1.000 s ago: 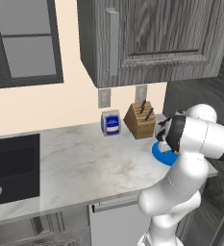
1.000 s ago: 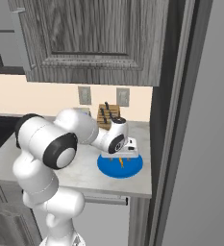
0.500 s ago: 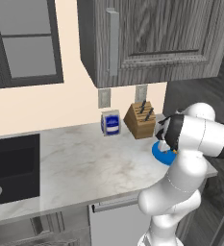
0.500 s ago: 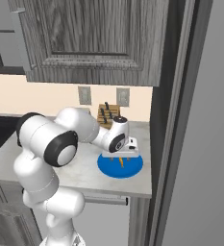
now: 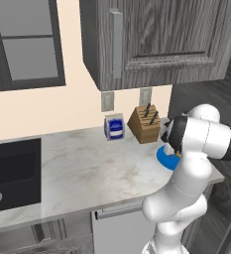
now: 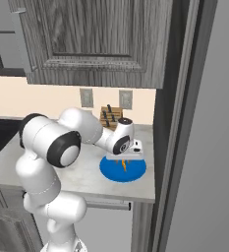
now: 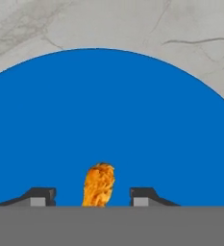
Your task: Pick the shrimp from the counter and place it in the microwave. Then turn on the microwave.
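Note:
The shrimp (image 7: 99, 185), a small orange curved piece, lies on a round blue plate (image 7: 108, 110) on the marble counter. My gripper (image 7: 92, 194) is right down over it. The two dark fingertips (image 7: 41, 194) stand either side of the shrimp, with a strip of blue plate showing between each tip and the shrimp. In the right base view the hand hangs low over the plate (image 6: 135, 173), and the shrimp (image 6: 123, 165) shows just under the gripper (image 6: 124, 158). The microwave is out of view.
A wooden knife block (image 5: 145, 124) and a blue-white carton (image 5: 114, 127) stand at the wall behind the plate. A black sink (image 5: 8, 168) is at the left. A tall dark panel (image 6: 172, 123) rises beside the counter's right end. Upper cabinets hang overhead.
The arm has barely shifted; the hand stays low over the blue plate.

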